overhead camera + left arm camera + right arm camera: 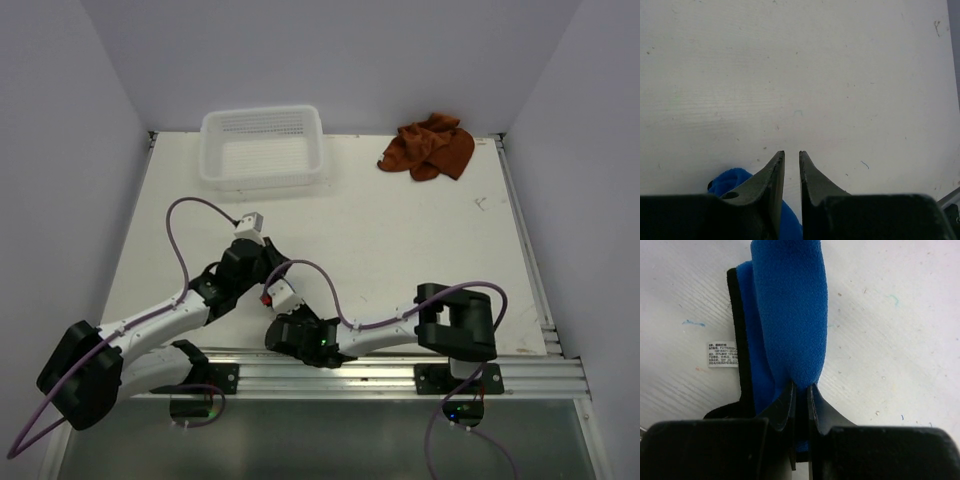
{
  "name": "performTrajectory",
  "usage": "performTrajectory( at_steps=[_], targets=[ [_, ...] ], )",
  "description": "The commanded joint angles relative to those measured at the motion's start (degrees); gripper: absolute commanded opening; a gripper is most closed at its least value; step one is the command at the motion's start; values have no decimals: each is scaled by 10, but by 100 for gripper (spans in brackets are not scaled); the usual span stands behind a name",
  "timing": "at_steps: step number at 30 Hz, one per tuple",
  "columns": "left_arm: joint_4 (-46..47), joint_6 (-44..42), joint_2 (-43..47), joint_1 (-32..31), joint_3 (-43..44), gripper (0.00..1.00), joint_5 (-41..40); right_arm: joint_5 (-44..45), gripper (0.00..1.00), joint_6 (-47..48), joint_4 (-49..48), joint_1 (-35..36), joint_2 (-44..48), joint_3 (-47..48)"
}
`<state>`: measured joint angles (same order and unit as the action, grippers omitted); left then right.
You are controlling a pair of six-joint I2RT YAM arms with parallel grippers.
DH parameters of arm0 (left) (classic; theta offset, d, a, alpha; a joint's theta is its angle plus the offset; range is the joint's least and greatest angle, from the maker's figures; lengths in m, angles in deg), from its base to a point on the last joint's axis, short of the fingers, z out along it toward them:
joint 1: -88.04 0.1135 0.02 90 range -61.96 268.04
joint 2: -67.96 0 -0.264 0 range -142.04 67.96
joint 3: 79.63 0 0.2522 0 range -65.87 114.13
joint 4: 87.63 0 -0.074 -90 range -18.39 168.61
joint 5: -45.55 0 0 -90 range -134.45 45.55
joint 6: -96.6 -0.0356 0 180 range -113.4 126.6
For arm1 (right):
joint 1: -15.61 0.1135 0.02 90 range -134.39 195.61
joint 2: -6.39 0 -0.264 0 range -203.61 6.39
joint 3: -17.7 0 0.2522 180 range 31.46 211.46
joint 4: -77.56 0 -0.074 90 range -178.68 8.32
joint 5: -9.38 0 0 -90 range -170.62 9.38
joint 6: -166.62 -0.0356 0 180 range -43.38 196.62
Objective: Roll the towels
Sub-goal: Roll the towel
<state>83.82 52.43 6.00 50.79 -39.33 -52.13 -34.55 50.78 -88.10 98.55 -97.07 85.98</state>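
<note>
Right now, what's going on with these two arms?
The right gripper is pinched shut on the blue towel, which is bunched into a long fold in front of it. The left gripper sits just beside that towel, jaws slightly apart and empty. The rust-brown towel lies crumpled at the far edge, right of the white basket, not yet rolled.

Reaches low and inward with left arm and right arm, wrists close together. Holds the left tool parted by a slim gap. Clamps the right tool on the blue towel.
</note>
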Motion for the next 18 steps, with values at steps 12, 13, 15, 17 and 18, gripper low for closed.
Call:
performTrajectory(
  at_steps=[12, 13, 15, 17, 18],
  targets=[
    [38, 29, 24, 3, -28, 22, 40, 136, 1, 66, 251, 72, -167, 185],
    [38, 31, 27, 4, -32, 22, 43, 138, 1, 69, 269, 75, -172, 193],
    [39, 36, 36, 3, -47, 22, 45, 141, 1, 76, 283, 79, -188, 213],
    [43, 40, 44, 4, -63, 22, 48, 146, 1, 84, 307, 82, -199, 236],
    [45, 43, 45, 3, -69, 22, 48, 148, 1, 89, 325, 85, -215, 245]
  ],
)
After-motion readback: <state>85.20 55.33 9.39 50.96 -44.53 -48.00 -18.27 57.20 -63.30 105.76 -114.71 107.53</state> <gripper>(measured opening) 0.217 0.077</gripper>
